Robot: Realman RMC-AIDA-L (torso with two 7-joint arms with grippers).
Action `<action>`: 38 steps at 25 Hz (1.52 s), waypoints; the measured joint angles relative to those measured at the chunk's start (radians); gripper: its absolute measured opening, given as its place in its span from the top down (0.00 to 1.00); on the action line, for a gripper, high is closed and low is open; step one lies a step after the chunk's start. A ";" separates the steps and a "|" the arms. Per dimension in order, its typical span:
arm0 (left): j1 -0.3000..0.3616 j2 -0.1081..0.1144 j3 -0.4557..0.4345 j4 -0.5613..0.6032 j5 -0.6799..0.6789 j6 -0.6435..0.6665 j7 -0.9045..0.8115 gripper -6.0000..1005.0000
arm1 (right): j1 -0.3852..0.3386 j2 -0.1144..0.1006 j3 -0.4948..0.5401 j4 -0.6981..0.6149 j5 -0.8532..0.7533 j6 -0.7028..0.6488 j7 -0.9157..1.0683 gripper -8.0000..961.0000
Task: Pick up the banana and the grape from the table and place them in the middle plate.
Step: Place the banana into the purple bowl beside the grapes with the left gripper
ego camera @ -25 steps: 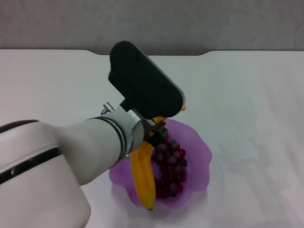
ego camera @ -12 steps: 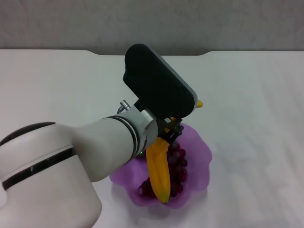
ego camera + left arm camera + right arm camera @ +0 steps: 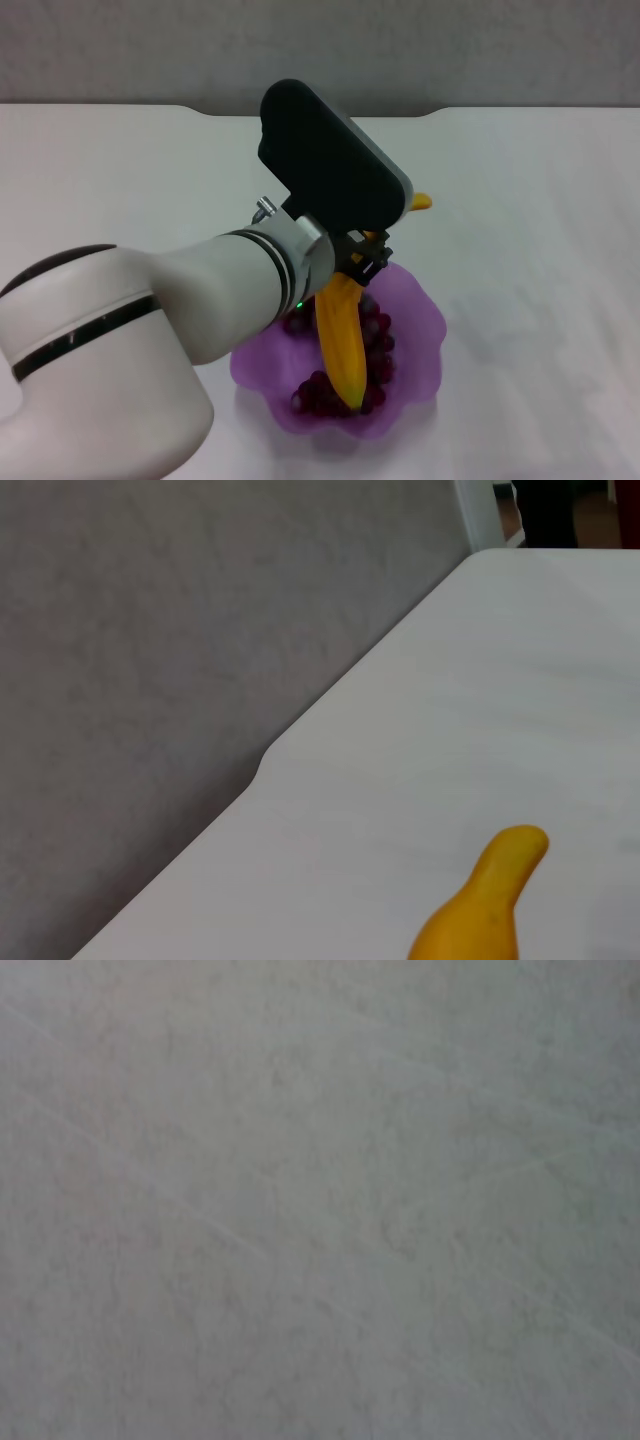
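Note:
My left gripper (image 3: 358, 262) is shut on the yellow-orange banana (image 3: 343, 335) near its upper part and holds it tilted over the purple plate (image 3: 422, 322). The banana's lower end lies over the dark red-purple grape bunch (image 3: 377, 343), which lies in the plate. The banana's stem tip sticks out past the black wrist housing. The left wrist view shows only that tip of the banana (image 3: 482, 900) over the white table (image 3: 480, 680). My right gripper is out of view; its wrist view shows only a plain grey surface.
The white table (image 3: 530, 190) spreads around the plate, with its dark notched far edge (image 3: 310, 112) at the back. My left arm (image 3: 150, 330) covers the plate's left side and the near left of the table.
My left arm has swung right with the banana. The banana has moved from the plate's left rim to over the middle of the grapes, and it has stayed at about the same height in the last half second.

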 joint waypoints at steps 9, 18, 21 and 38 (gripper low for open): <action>-0.018 -0.003 -0.036 0.075 0.002 -0.050 -0.012 0.50 | 0.000 0.000 0.002 0.000 0.000 0.000 0.000 0.08; -0.022 -0.003 -0.066 0.143 0.006 -0.102 -0.017 0.50 | 0.000 0.000 0.002 0.000 0.000 0.000 0.000 0.08; -0.021 -0.003 -0.075 0.155 0.011 -0.113 -0.019 0.50 | 0.002 0.000 0.000 0.000 0.000 0.000 0.000 0.08; 0.005 -0.002 -0.081 0.152 0.122 -0.030 -0.111 0.23 | 0.010 -0.002 0.006 0.013 0.000 -0.001 0.000 0.08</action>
